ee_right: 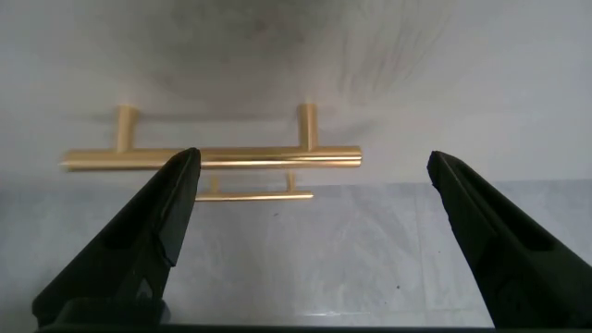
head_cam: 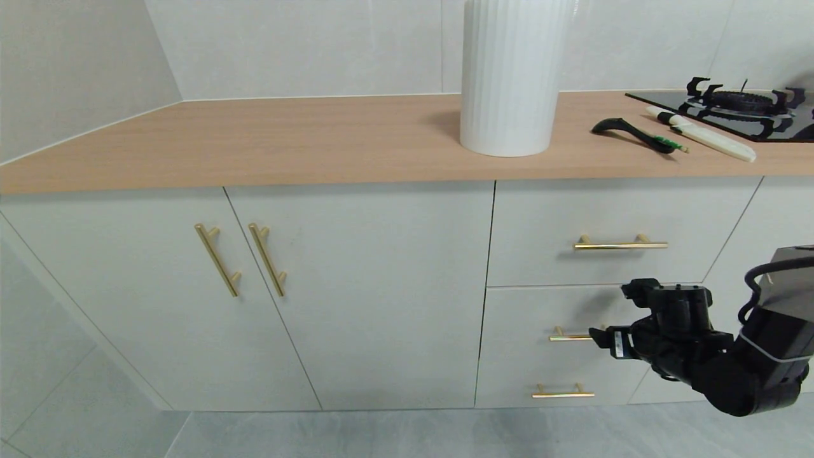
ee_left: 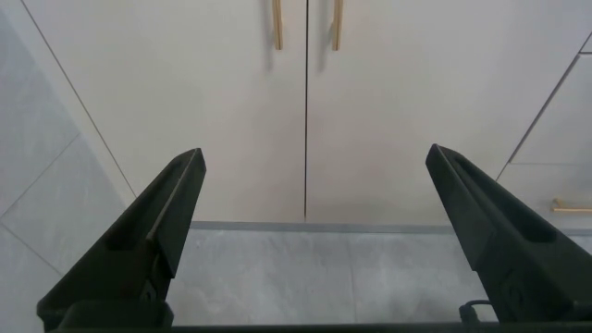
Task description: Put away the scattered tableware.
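On the wooden counter (head_cam: 286, 140), at the right, lie a black-handled utensil (head_cam: 626, 132) with a green tip and a cream-white knife (head_cam: 706, 135). My right gripper (head_cam: 613, 312) is low in front of the drawer stack, open, just short of the middle drawer's gold handle (head_cam: 570, 336). In the right wrist view its fingers (ee_right: 166, 213) stand wide apart with that handle (ee_right: 213, 157) ahead of them, not touched. My left gripper (ee_left: 314, 155) is open and holds nothing, facing the double cabinet doors (ee_left: 305, 102) low near the floor.
A tall white ribbed container (head_cam: 510, 76) stands mid-counter. A black hob with a burner (head_cam: 741, 105) is at the far right. The top drawer handle (head_cam: 620, 244) and bottom handle (head_cam: 563, 393) frame the middle one. Two gold door handles (head_cam: 241, 259) are to the left.
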Tool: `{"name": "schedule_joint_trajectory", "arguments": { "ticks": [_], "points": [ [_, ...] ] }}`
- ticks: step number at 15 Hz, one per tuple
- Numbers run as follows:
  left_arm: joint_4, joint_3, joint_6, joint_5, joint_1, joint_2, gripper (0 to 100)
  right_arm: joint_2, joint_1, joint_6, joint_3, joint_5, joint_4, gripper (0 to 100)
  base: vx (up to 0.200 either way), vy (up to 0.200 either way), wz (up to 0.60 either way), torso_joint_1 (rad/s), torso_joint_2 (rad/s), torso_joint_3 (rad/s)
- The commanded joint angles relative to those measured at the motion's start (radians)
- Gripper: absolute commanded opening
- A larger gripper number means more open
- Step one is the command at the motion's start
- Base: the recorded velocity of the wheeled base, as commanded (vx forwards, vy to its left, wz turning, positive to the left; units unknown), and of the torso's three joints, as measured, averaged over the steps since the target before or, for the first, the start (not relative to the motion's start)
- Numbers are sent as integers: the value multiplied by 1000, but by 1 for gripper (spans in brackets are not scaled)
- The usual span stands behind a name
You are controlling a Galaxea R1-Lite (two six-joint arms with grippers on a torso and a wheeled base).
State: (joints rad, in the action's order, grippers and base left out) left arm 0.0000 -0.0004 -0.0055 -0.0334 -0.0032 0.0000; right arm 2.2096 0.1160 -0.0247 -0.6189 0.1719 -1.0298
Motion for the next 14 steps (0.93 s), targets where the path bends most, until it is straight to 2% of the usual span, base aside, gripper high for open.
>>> {"name": "schedule_joint_trajectory", "arguments": {
  "ticks": [1, 8, 10, 14],
  "points": [
    [0, 0, -1, 0, 0, 2, 100, 62, 4, -1, -30, 18, -3, 100, 0, 0, 0, 0, 0, 0],
    [0, 0, 1, 0, 0, 2, 100, 133, 5, -49, -96, 72, -44, 100, 0, 0, 0, 0, 0, 0],
    [0, 0, 1, 0, 0, 2, 100, 157, 4, -46, -91, 72, -96, 100, 0, 0, 0, 0, 0, 0],
    [0, 0, -1, 0, 0, 2, 100, 150, 2, -43, -73, 72, -96, 100, 0, 0, 0, 0, 0, 0]
  ]
}}
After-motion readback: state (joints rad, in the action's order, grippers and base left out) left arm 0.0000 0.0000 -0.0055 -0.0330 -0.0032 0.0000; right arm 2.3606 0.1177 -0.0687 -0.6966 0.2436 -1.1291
